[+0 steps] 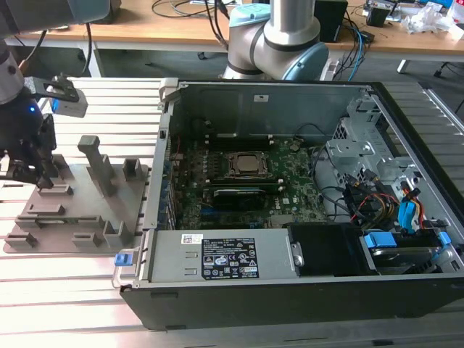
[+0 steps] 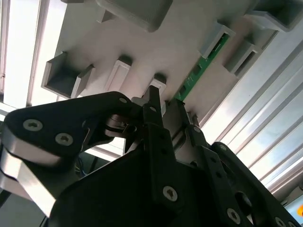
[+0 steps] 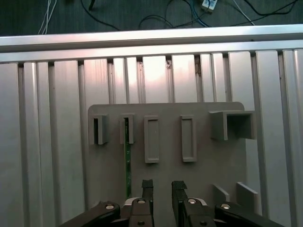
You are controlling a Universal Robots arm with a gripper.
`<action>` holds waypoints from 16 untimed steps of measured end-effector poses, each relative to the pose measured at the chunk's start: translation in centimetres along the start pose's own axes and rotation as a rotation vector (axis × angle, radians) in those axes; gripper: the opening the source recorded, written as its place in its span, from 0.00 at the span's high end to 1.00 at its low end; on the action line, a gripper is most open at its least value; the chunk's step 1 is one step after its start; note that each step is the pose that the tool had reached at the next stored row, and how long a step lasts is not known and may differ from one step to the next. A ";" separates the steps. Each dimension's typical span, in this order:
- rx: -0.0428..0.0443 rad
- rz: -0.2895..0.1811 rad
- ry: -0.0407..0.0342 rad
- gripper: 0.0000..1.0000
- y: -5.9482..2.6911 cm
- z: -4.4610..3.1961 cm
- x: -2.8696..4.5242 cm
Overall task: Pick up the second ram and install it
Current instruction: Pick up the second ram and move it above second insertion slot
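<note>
A slatted metal table [image 3: 47, 142] spreads beneath the gripper [image 3: 162, 185] and all around it, its ribs gleaming with pale light; past the table's edge ahead of the gripper lies dark floor [image 3: 118, 19] strewn with cables [image 3: 49, 16]; a wooden desk [image 1: 145, 25] stands well apart from the gripper.

The black label [image 1: 230, 262] on the power supply [image 1: 170, 254] bears print too small to read.

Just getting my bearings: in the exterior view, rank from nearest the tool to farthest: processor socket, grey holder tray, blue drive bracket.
1. Grey holder tray, under the tool, at the exterior view's left.
2. Processor socket, middle of the computer case.
3. Blue drive bracket, case corner at the exterior view's right.
</note>
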State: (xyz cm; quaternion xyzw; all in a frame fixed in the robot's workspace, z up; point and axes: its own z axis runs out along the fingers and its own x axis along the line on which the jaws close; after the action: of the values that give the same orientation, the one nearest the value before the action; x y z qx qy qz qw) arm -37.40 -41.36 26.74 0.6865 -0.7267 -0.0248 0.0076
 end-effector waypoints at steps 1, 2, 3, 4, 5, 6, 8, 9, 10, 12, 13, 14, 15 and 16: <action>-0.0001 0.000 0.0001 0.70 -0.01 0.11 0.03; 0.0000 -0.001 0.0001 0.70 -0.03 0.45 0.10; -0.0001 -0.002 0.0001 0.70 -0.04 0.68 0.13; -0.0001 -0.002 0.0001 0.70 -0.06 0.93 0.17; -0.0001 -0.003 0.0001 0.70 -0.09 1.19 0.19; -0.0003 -0.004 0.0004 0.70 -0.18 1.47 0.20; -0.0003 -0.005 0.0003 0.70 -0.30 2.00 0.20; -0.0003 -0.005 0.0003 0.70 -0.34 2.25 0.22; -0.0004 -0.006 0.0004 0.70 -0.39 2.60 0.24; -0.0005 -0.008 0.0005 0.70 -0.47 3.13 0.29; -0.0006 -0.010 0.0007 0.70 -0.49 3.45 0.42; -0.0005 -0.013 0.0008 0.70 -0.54 3.86 0.97; -0.0007 -0.018 0.0010 0.70 -0.63 4.23 2.21; -0.0007 -0.020 0.0011 0.70 -0.67 4.42 2.73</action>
State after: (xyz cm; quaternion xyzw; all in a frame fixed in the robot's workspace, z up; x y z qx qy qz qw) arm -37.09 -44.01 22.23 0.6937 -0.7198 -0.0248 0.0080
